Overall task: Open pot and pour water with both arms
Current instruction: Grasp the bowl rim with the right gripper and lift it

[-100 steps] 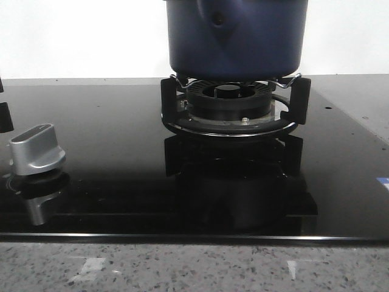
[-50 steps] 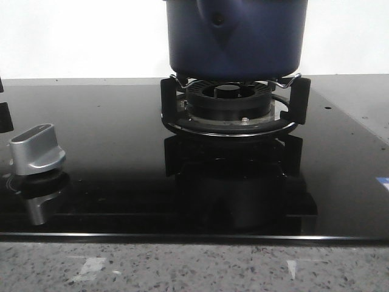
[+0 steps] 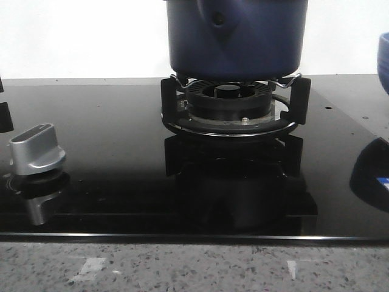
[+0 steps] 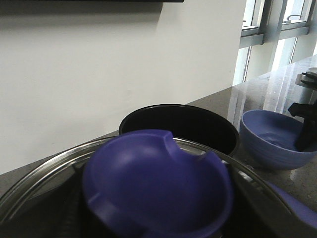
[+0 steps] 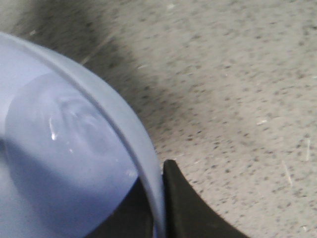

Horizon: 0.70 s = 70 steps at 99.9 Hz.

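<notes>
The dark navy pot stands on the burner grate; its top is cut off in the front view. In the left wrist view the pot is open, its inside black. My left gripper is shut on the blue knob of a glass lid, held off the pot; its fingers are hidden under the knob. My right gripper is shut on the rim of a light blue bowl holding water. The bowl also shows beside the pot in the left wrist view and at the front view's right edge.
A silver stove knob stands at the left of the black glass hob. A speckled stone counter runs along the front and under the bowl. A white wall stands behind the pot.
The blue bowl has come into the front view at the right edge, and its dark reflection now shows on the hob. The pot has stayed on the burner.
</notes>
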{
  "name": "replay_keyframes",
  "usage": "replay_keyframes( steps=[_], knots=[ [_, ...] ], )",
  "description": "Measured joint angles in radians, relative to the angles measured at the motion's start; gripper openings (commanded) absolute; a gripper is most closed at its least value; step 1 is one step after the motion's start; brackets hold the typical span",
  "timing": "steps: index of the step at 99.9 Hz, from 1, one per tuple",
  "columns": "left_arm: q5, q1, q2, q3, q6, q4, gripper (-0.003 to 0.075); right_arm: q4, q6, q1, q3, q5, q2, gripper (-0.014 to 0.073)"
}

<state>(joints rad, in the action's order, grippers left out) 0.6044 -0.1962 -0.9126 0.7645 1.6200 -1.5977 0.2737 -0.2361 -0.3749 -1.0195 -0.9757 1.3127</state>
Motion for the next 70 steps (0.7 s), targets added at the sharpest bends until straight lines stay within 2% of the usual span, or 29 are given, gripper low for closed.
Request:
replay_keyframes(
  steps=[12, 26, 51, 70],
  knots=[
    [0.0, 0.0, 0.0, 0.0, 0.0, 0.0, 0.0253, 0.0, 0.029, 0.038, -0.039, -0.02, -0.005, -0.0065],
    [0.0, 0.0, 0.0, 0.0, 0.0, 0.0, 0.0253, -0.002, 0.051, 0.07, -0.156, -0.081, -0.005, -0.0065],
    [0.0, 0.0, 0.0, 0.0, 0.0, 0.0, 0.0253, -0.008, 0.057, 0.124, -0.46, -0.181, -0.005, -0.0065],
    [0.0, 0.0, 0.0, 0.0, 0.0, 0.0, 0.0253, -0.008, 0.059, 0.208, -0.693, -0.269, 0.043, -0.0065]
  ],
)
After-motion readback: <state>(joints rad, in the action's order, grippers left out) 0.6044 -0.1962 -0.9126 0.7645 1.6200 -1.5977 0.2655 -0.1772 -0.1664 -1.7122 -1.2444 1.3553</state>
